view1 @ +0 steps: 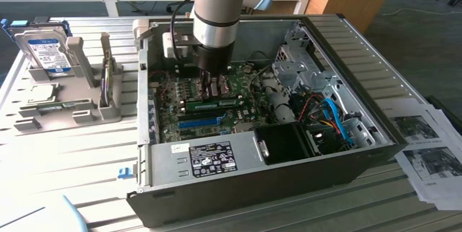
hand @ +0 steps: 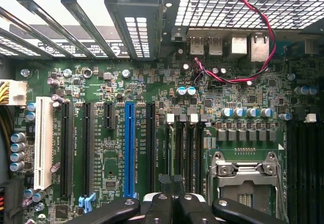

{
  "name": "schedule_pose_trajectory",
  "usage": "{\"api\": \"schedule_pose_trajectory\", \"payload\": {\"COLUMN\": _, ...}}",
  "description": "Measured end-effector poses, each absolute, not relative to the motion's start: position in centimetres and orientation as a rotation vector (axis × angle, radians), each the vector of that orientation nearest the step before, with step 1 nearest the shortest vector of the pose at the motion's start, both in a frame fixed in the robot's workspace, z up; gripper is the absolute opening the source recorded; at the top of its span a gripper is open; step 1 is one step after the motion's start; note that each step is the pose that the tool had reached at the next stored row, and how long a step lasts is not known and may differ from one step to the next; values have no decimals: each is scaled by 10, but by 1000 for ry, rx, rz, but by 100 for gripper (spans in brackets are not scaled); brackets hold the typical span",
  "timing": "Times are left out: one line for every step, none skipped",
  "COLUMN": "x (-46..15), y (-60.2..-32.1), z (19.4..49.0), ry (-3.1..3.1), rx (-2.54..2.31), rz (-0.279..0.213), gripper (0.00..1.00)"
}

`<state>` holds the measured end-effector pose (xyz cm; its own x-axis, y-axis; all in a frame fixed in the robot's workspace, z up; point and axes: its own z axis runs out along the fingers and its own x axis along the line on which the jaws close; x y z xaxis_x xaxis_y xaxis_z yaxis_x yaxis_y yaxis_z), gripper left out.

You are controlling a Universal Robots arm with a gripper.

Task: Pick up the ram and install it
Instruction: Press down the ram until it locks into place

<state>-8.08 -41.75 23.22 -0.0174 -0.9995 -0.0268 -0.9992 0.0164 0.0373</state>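
The ram (view1: 216, 104), a long green stick with a pale label, lies along a slot on the motherboard (view1: 216, 121) inside the open computer case (view1: 339, 42). My gripper (view1: 209, 87) hangs straight down into the case, its tips just above the ram's middle. I cannot tell whether they touch. In the wrist view the black fingers (hand: 161, 206) are pressed together, so the gripper (hand: 172, 186) is shut with nothing seen between them, over black slots (hand: 185, 148) beside the processor socket (hand: 248, 178).
A grey rack (view1: 86, 107) at the exterior view's left holds a hard drive (view1: 45, 51) and a square silver chip (view1: 40, 92). The case walls, the drive cage (view1: 303, 61), the black fan shroud (view1: 289, 143) and loose cables (view1: 328, 118) crowd the gripper. Printed sheets (view1: 429, 145) lie at the right.
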Motion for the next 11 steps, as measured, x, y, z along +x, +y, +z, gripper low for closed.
{"api": "schedule_pose_trajectory", "payload": {"x": -81, "y": -418, "z": 232, "ry": -2235, "rx": 2197, "rz": -71, "gripper": 9}}
{"api": "schedule_pose_trajectory", "payload": {"x": -81, "y": -418, "z": 232, "ry": -2235, "rx": 2197, "rz": -71, "gripper": 9}}
{"api": "schedule_pose_trajectory", "payload": {"x": -81, "y": -418, "z": 232, "ry": -2235, "rx": 2197, "rz": -71, "gripper": 9}}
{"api": "schedule_pose_trajectory", "payload": {"x": -81, "y": -418, "z": 232, "ry": -2235, "rx": 2197, "rz": -71, "gripper": 9}}
{"api": "schedule_pose_trajectory", "payload": {"x": -81, "y": -417, "z": 232, "ry": -2235, "rx": 2197, "rz": -71, "gripper": 9}}
{"api": "schedule_pose_trajectory", "payload": {"x": -81, "y": -417, "z": 231, "ry": -2235, "rx": 2197, "rz": -71, "gripper": 9}}
{"api": "schedule_pose_trajectory", "payload": {"x": -81, "y": -418, "z": 231, "ry": -2235, "rx": 2197, "rz": -71, "gripper": 9}}
{"api": "schedule_pose_trajectory", "payload": {"x": -81, "y": -418, "z": 231, "ry": -2235, "rx": 2197, "rz": -71, "gripper": 9}}
{"api": "schedule_pose_trajectory", "payload": {"x": -81, "y": -418, "z": 230, "ry": -2235, "rx": 2197, "rz": -71, "gripper": 9}}
{"api": "schedule_pose_trajectory", "payload": {"x": -81, "y": -418, "z": 230, "ry": -2235, "rx": 2197, "rz": -71, "gripper": 9}}
{"api": "schedule_pose_trajectory", "payload": {"x": -81, "y": -418, "z": 230, "ry": -2235, "rx": 2197, "rz": -71, "gripper": 9}}
